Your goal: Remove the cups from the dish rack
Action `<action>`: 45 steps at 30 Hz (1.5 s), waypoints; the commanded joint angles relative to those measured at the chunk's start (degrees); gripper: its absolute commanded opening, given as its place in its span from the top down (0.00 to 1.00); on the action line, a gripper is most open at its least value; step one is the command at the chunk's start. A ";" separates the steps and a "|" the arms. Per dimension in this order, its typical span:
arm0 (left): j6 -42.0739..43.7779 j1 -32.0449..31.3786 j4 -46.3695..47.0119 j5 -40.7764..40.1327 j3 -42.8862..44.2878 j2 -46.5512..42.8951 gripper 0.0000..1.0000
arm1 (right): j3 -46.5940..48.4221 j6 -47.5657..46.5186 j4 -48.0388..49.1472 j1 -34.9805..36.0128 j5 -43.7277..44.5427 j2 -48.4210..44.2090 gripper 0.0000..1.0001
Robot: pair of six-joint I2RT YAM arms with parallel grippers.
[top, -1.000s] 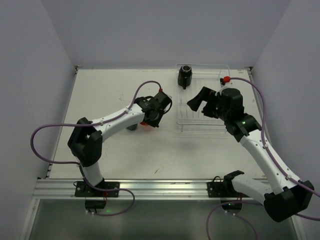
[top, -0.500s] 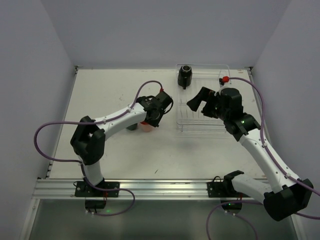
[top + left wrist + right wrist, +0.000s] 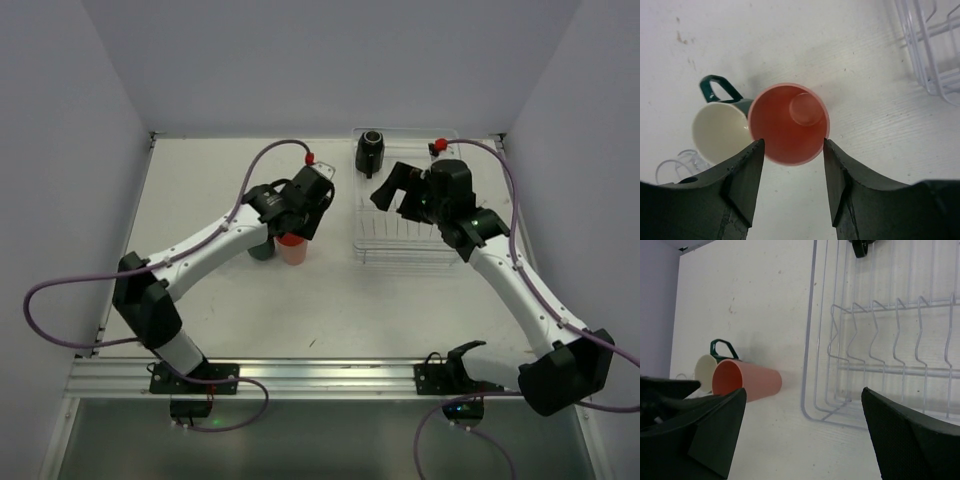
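The salmon-pink tumbler [image 3: 789,124] is seen standing upright on the desk [image 3: 200,180], to the left of the dish rack [image 3: 405,215] and apart from it. The left end effector [image 3: 793,143] is held directly above the tumbler. Its fingers are parted and nothing is gripped, and the tumbler's open mouth is seen between them. The dark teal cup [image 3: 720,132], cream inside, is set upright against the tumbler's side, with its handle pointed toward the back. A clear cup [image 3: 675,167] is only partly seen, just beside the teal cup. The black cup [image 3: 370,152] is found in the far left corner of the rack. The right end effector [image 3: 804,390] is held over the left part of the rack, its fingers spread wide with nothing between them.
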 commanded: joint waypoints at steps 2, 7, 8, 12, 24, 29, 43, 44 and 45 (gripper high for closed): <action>-1.77 0.06 1.65 -5.16 2.32 -12.43 0.43 | 10.47 -4.87 -0.42 -0.12 6.92 7.87 0.01; -0.81 0.06 11.83 -4.28 -6.28 -26.22 0.37 | 21.45 -12.95 2.47 -0.12 15.81 21.64 0.01; -0.98 0.06 13.25 -4.20 -7.78 -28.07 0.36 | 23.66 -14.27 2.56 -0.20 18.26 24.03 0.01; -1.42 0.06 22.04 -1.21 -17.27 -38.36 0.33 | 35.08 -20.96 2.04 -0.56 21.09 36.34 0.01; -3.27 0.06 34.00 8.02 -28.44 -43.56 0.31 | 59.53 -25.97 -0.69 -2.58 20.57 62.18 0.01; -3.09 0.06 36.11 9.43 -30.81 -43.12 0.31 | 63.67 -27.02 -0.95 -2.58 18.29 65.80 0.01; -1.86 0.06 38.58 9.78 -32.49 -44.17 0.31 | 70.70 -28.26 -2.62 -3.02 15.56 71.86 0.01; -1.77 0.06 38.58 9.60 -32.49 -44.35 0.31 | 71.05 -28.26 -2.71 -2.93 15.38 72.39 0.01; -1.77 0.06 38.66 9.52 -32.75 -44.53 0.31 | 72.01 -28.26 -2.88 -3.02 15.21 72.66 0.01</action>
